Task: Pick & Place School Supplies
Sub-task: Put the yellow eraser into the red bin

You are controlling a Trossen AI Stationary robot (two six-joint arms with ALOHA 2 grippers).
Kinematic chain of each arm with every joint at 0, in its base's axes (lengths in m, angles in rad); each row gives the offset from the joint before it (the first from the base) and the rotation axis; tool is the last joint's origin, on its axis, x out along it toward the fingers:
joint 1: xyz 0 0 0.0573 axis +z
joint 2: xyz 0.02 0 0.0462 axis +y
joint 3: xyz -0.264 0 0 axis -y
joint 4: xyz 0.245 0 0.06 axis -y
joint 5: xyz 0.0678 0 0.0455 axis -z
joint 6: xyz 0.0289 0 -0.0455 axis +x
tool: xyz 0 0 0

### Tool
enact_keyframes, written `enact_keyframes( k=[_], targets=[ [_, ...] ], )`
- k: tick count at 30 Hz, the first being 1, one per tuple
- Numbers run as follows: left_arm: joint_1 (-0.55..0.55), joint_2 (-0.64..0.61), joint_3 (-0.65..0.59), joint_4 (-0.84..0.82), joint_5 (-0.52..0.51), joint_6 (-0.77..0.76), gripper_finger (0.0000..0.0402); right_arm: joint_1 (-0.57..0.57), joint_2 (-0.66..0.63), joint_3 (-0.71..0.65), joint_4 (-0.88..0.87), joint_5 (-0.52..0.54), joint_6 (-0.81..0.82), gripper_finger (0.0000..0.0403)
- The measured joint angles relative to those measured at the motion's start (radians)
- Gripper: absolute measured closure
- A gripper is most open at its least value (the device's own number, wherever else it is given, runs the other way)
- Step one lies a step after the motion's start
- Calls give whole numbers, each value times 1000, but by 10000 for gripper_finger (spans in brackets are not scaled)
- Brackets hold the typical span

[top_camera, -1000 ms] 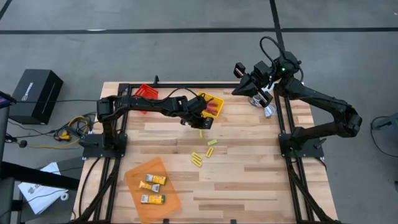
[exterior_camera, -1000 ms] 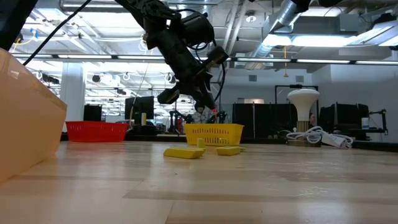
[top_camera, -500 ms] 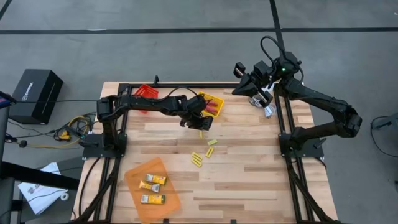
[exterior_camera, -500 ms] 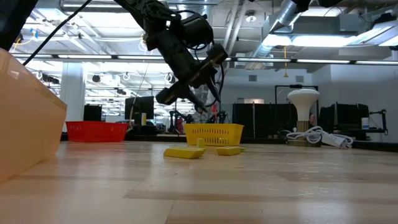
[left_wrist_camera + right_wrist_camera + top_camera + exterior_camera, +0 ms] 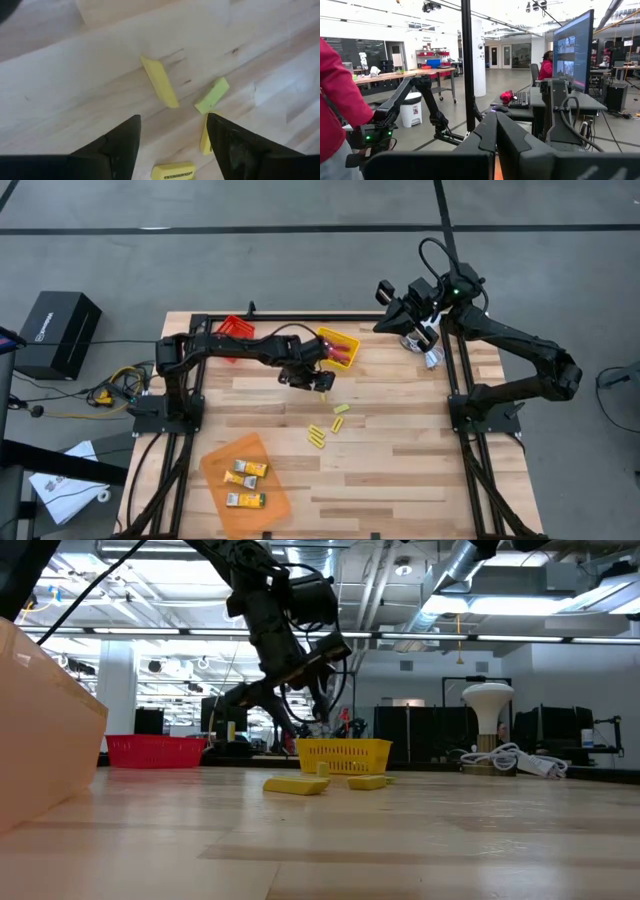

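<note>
Four small yellow sticks [image 5: 330,416] lie loose and flat on the bare wood mid-table, close together at odd angles. Three yellow-and-white packs [image 5: 245,483] lie flat in the orange tray [image 5: 272,497], and red-handled tools [image 5: 343,355] sit in the yellow basket [image 5: 331,338].

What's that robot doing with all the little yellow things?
It is sorting school supplies into trays. The left gripper hangs open above the loose yellow sticks on the table, beside the yellow tray, which has red-handled tools in it. Three yellow-and-white packs lie in the orange tray. The right gripper waits shut at the table's far edge.
</note>
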State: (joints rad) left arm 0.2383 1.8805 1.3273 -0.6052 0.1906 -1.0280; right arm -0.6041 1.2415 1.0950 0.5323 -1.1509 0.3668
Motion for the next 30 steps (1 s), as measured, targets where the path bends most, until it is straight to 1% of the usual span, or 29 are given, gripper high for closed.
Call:
enact_keyframes(
  k=[3,7,11,16,30],
  targets=[
    [1,0,0,0,-8,0,186,0,0,0,0,-1,0,403],
    [1,11,0,1,-7,-2,184,0,0,0,0,-2,0,403],
    [1,53,1,27,9,-24,177,0,0,0,0,-8,0,403],
    [-4,92,1,51,27,-27,178,0,0,0,0,-31,1,403],
    [-1,97,1,78,19,-32,189,0,0,0,0,-31,8,403]
  ],
)
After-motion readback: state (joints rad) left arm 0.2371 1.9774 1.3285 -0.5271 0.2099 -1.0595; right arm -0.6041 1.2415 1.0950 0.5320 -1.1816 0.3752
